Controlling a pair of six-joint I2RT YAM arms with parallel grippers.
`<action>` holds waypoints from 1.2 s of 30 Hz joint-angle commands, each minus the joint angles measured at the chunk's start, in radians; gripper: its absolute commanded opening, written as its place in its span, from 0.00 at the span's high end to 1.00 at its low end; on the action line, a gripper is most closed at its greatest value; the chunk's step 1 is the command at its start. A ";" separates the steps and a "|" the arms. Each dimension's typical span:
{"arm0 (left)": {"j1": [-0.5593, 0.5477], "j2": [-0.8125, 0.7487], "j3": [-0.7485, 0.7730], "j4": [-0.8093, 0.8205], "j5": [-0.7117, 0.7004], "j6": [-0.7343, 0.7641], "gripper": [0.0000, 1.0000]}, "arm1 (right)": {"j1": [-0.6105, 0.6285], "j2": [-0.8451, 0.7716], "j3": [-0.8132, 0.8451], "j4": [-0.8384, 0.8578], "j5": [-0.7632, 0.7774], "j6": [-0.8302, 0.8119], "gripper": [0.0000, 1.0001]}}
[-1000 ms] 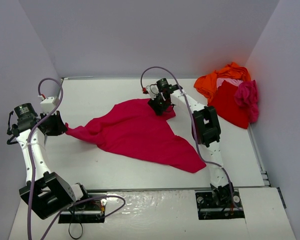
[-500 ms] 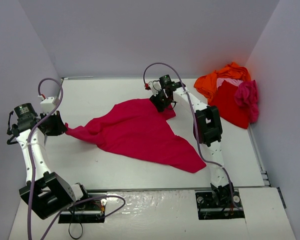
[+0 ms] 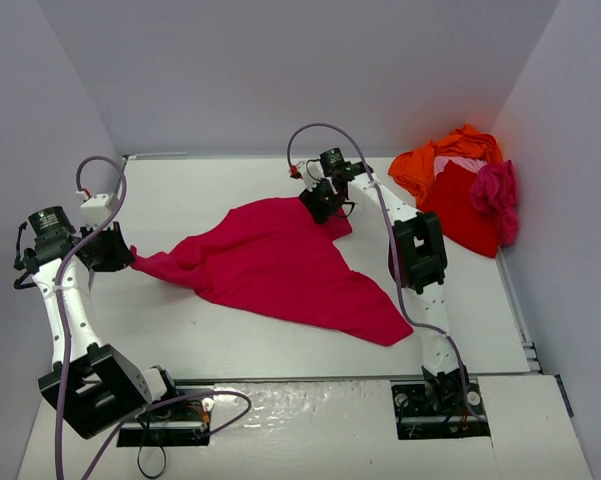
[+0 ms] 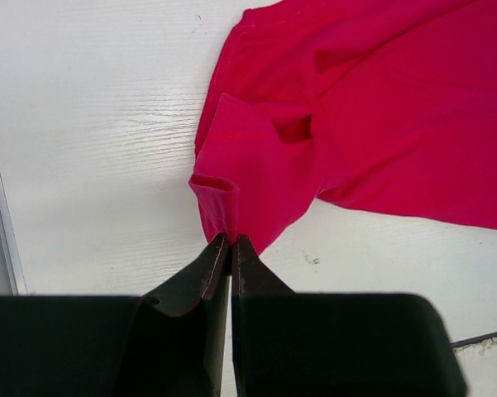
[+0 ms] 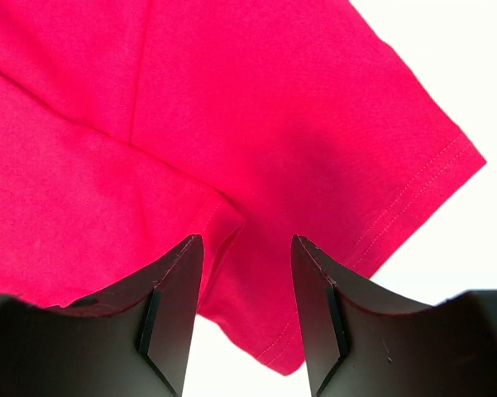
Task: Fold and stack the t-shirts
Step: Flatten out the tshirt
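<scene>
the left gripper (image 4: pixel 231 240) is pinched tight on a bunched corner of the crimson t-shirt (image 3: pixel 280 265); how much cloth is caught is hidden. the shirt sprawls creased across the middle of the table (image 3: pixel 180 330). farther back, the right gripper (image 5: pixel 246 240) stands parted over its sleeve; touching or not, i can't tell. in the far right corner, the orange shirt (image 3: pixel 420 165), red shirt (image 3: pixel 460 215) and magenta shirt (image 3: pixel 495 190) lie heaped, the pale pink shirt (image 3: pixel 460 163) mostly buried.

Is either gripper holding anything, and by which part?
The left gripper pinches the crimson cloth t-shirt by a bunched edge; the right gripper is open above its sleeve, holding nothing.
</scene>
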 commanded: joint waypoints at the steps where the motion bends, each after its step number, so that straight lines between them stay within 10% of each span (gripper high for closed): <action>1: -0.004 -0.016 0.023 0.025 0.010 0.010 1.00 | 0.006 -0.084 0.029 -0.015 -0.048 -0.006 0.56; 27: -0.004 -0.009 0.004 0.031 0.004 0.016 1.00 | 0.021 0.037 0.051 -0.045 -0.046 -0.020 0.60; 36: -0.004 -0.009 -0.002 0.034 0.002 0.016 1.00 | 0.031 0.039 0.041 -0.078 -0.053 -0.061 0.99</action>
